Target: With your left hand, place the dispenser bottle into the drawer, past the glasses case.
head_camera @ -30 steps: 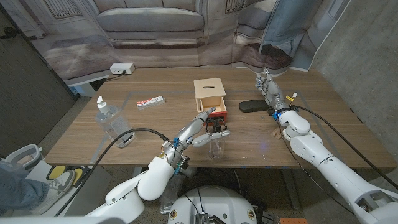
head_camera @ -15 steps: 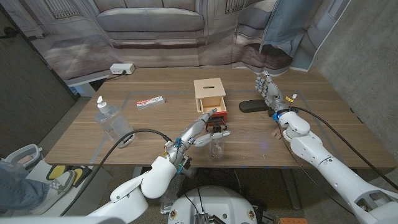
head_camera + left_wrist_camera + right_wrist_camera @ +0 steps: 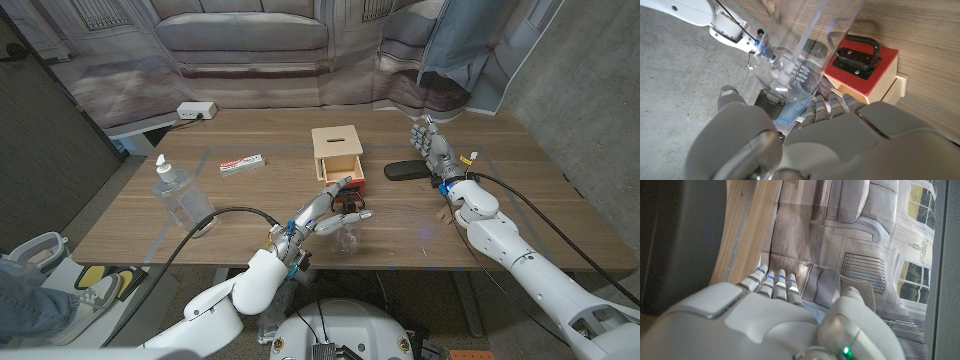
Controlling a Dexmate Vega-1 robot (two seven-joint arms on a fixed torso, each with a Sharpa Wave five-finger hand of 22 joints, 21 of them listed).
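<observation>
On the tabletop (image 3: 500, 150), a wooden box (image 3: 336, 148) with a red-fronted drawer (image 3: 354, 184) sits just past the left hand's (image 3: 320, 210) fingertips. That hand is stretched out with its fingers apart, gripping nothing. The clear bottle (image 3: 347, 237) stands just beside its thumb side. The right hand (image 3: 432, 148) is upright and empty, with the black glasses case (image 3: 405, 170) close beside it.

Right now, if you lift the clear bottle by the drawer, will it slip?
The clear bottle looks smooth, so it may slip in the fingers. It seems nearly empty, so probably light. Round, so it might roll if tipped.
</observation>
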